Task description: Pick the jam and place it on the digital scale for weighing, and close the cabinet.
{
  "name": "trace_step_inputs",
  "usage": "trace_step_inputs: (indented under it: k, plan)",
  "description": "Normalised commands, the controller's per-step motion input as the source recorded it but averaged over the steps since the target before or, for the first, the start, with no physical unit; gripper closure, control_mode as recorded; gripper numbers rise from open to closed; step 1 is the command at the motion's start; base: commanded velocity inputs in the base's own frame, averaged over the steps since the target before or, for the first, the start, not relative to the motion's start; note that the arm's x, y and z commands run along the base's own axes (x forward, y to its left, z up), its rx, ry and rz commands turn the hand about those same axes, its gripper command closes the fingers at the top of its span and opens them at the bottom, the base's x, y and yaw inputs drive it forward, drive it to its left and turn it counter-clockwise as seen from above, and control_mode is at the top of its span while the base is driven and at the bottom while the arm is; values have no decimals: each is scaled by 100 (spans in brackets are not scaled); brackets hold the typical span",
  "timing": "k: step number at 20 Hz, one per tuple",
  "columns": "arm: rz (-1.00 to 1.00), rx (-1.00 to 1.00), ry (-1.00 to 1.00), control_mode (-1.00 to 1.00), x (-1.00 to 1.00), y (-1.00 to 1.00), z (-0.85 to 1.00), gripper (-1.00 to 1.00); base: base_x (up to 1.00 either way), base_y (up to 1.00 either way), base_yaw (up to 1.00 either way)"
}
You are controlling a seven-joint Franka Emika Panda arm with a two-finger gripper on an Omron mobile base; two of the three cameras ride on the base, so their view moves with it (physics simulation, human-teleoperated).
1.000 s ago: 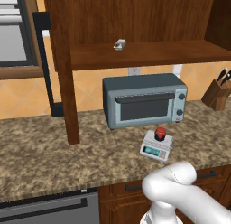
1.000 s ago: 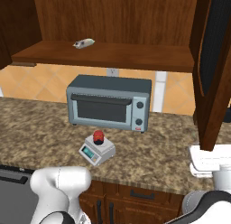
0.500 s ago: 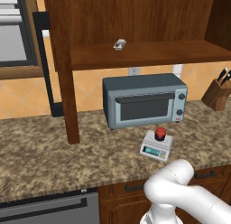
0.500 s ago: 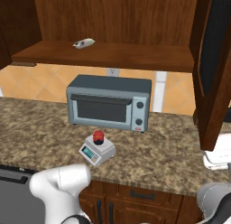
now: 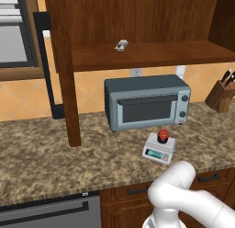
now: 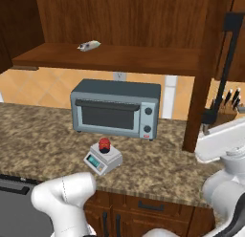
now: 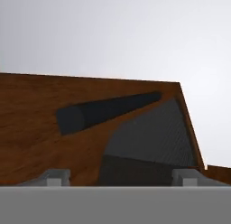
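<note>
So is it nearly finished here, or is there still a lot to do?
The first half looks done: the jam sits on the digital scale, in front of the toaster oven. In hand: the hand view looks close at a cabinet door and its black handle. Left: both doors stand open, so closing remains.

The jam (image 5: 163, 136) sits on the digital scale (image 5: 159, 148) at four o'clock, just before the toaster oven (image 5: 147, 101), with the cabinet (image 5: 133, 34) open at twelve.
</note>
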Motion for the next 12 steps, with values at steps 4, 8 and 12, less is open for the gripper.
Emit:
trace_step_inputs:
  k: [4, 8, 12]
  plan:
    - [-3, -41, 22, -100, 5, 100, 91, -100, 0, 0, 0]
    - [-16, -42, 45, -100, 23, 100, 73, -100, 0, 0, 0]
    - [-16, -43, 50, -100, 57, 100, 26, -100, 0, 0, 0]
